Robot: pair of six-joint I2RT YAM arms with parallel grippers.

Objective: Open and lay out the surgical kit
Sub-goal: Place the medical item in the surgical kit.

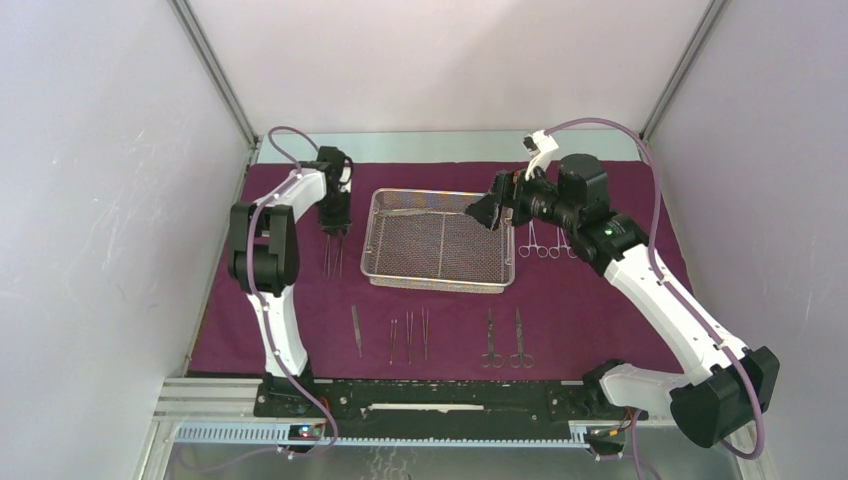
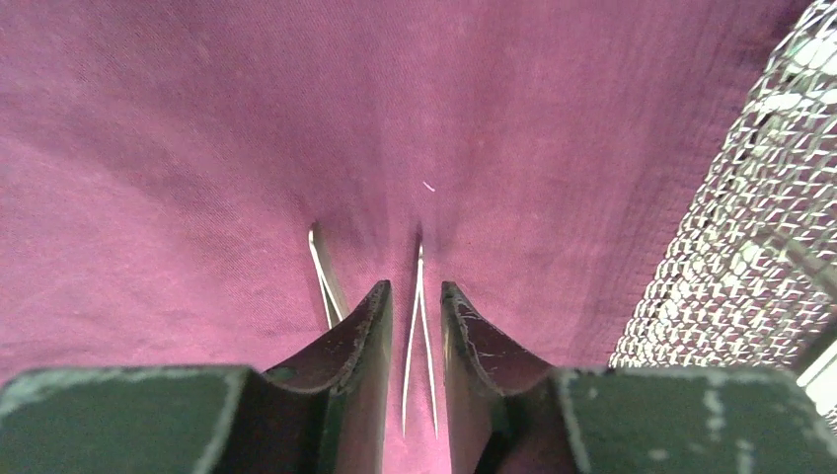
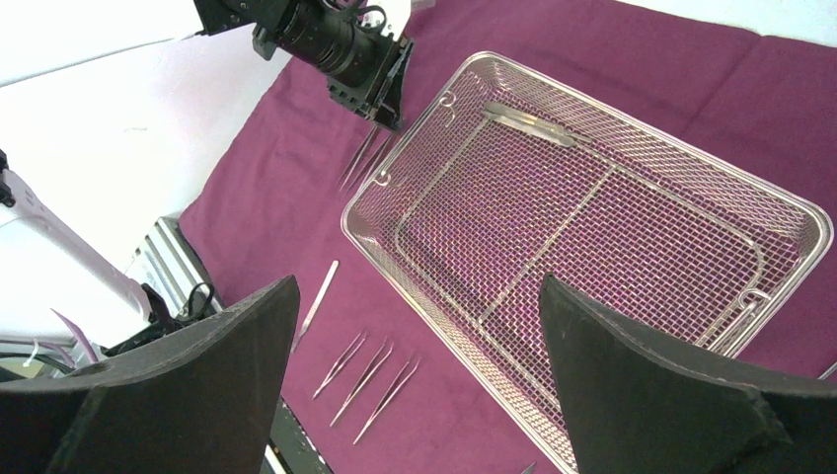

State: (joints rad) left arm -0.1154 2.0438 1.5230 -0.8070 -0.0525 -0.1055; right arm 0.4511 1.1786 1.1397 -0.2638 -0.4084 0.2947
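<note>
The maroon cloth (image 1: 600,310) lies spread flat with the wire-mesh tray (image 1: 440,245) in its middle. My left gripper (image 1: 333,228) points down at the cloth left of the tray. In the left wrist view its jaws (image 2: 415,288) stand slightly open around a pair of tweezers (image 2: 419,346) that lies flat, touching neither finger. A second pair of tweezers (image 2: 324,276) lies just to its left. My right gripper (image 1: 487,212) hovers over the tray's right side, wide open and empty (image 3: 417,286), looking down on the mesh (image 3: 612,247).
Near the front edge lie a flat steel handle (image 1: 356,330), three tweezers (image 1: 409,336) and two scissors (image 1: 505,340). Ring-handled clamps (image 1: 545,240) lie right of the tray. A flat steel strip (image 3: 523,123) rests at the tray's back. Grey walls enclose the table.
</note>
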